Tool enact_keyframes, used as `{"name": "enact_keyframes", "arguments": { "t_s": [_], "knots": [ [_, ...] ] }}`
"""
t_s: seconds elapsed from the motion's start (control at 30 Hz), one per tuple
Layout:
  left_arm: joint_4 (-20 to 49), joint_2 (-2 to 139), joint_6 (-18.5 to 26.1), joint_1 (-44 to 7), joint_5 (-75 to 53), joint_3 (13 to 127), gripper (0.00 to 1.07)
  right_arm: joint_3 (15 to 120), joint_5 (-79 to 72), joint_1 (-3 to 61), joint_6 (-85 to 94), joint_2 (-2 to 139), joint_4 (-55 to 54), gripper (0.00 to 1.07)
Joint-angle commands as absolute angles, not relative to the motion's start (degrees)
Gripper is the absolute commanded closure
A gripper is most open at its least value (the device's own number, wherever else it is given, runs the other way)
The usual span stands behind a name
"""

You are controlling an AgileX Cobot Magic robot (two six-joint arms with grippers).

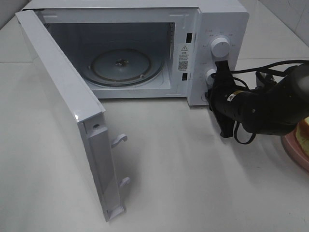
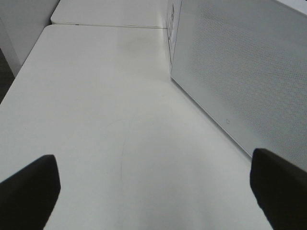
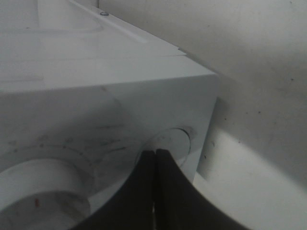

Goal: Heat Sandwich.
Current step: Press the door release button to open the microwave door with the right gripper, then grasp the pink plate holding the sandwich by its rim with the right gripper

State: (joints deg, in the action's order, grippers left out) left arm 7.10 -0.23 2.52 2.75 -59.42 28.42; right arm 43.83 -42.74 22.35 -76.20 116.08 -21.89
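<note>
Currently right gripper (image 3: 156, 155) is sitting shut at knob (image 3: 175, 139) | left gripper (image 2: 152, 191) is gaping, empty | sandwich (image 1: 304, 133) — likely soft, light; gentle crust-side hold.

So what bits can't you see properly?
Sandwich: high view, cut off by the right edge and the arm.
Lower knob: high view, mostly behind the right gripper.
Dial markings: high view, too small to read.
Left gripper: wrist view shows only fingertips; absent from high view.

The right gripper (image 3: 156, 153) reaches forward, jaws pinched closed, while the left gripper (image 2: 152, 167) stands spread wide.
</note>
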Motion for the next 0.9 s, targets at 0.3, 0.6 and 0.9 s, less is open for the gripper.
{"name": "enact_keyframes", "arguments": {
  "t_s": [0.3,0.6,0.9],
  "knots": [
    [7.2,-1.9,2.2,2.5,-59.2,28.3,0.05,39.2,-36.1,22.1,-69.3,109.8,-19.8,1.07],
    [7.2,-1.9,2.2,2.5,-59.2,28.3,0.05,36.7,-22.4,22.1,-56.4,101.5,-19.6,1.06],
    [7.2,-1.9,2.2,2.5,-59.2,28.3,0.05,36.7,-3.5,22.1,-34.6,97.3,-19.6,1.04]
  ]
}}
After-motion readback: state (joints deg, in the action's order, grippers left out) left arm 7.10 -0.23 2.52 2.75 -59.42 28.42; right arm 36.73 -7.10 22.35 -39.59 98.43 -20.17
